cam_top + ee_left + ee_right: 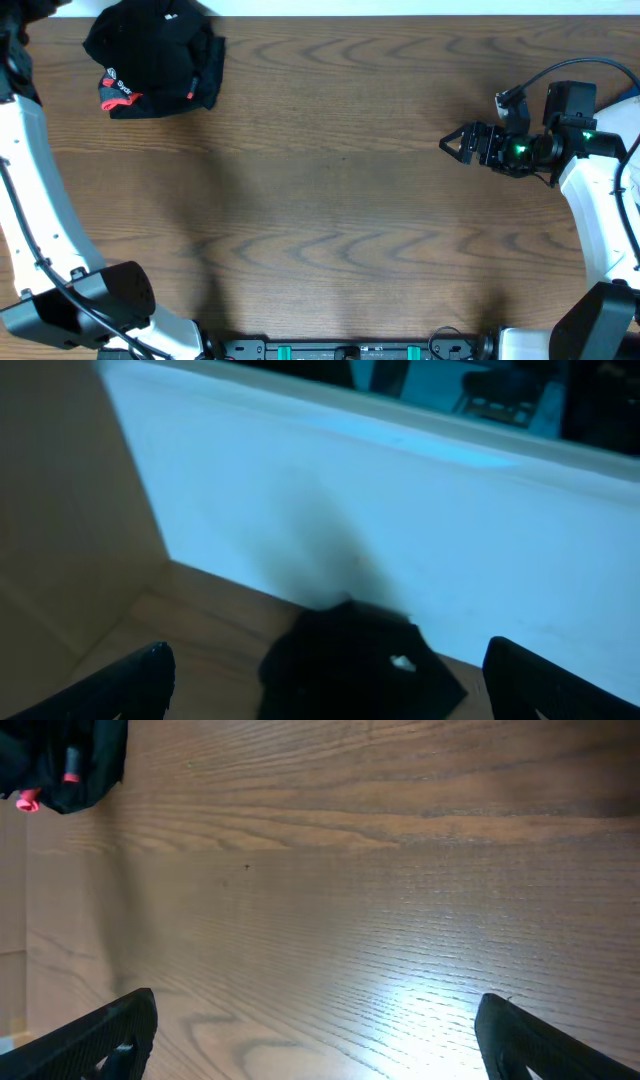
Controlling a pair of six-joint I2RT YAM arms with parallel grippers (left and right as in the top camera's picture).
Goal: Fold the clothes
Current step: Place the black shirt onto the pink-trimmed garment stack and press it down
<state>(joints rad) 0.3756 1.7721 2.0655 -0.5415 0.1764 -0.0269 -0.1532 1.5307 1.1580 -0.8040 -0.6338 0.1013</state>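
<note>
The clothes (pixel 155 62) lie as one crumpled black bundle on the table (pixel 330 200), in the upper left of the overhead frame, close to the table's far edge. A coral-red strip and a small white print show at the bundle's lower left side. The left wrist view shows the clothes (pixel 350 665) at the bottom centre, a small white mark on top, with a pale wall (pixel 400 520) rising behind. In the right wrist view the clothes (pixel 65 760) sit in the upper left corner, with two spots of red showing.

The left arm (pixel 30 200) runs as a white link up the left edge of the overhead frame, from its base in the lower left corner towards the upper left corner. The left jaws stand wide apart: its two dark fingers (pixel 140 680) sit in the lower corners of the wrist view, and nothing is clamped between them.

The right arm (pixel 600 200) stands at the right edge of the overhead frame, with its wrist pointing left and a green light glowing on it. The right jaws are spread wide over bare wood, with its fingers (pixel 110 1040) in the lower corners of its wrist view, holding nothing and well apart from the clothes.
</note>
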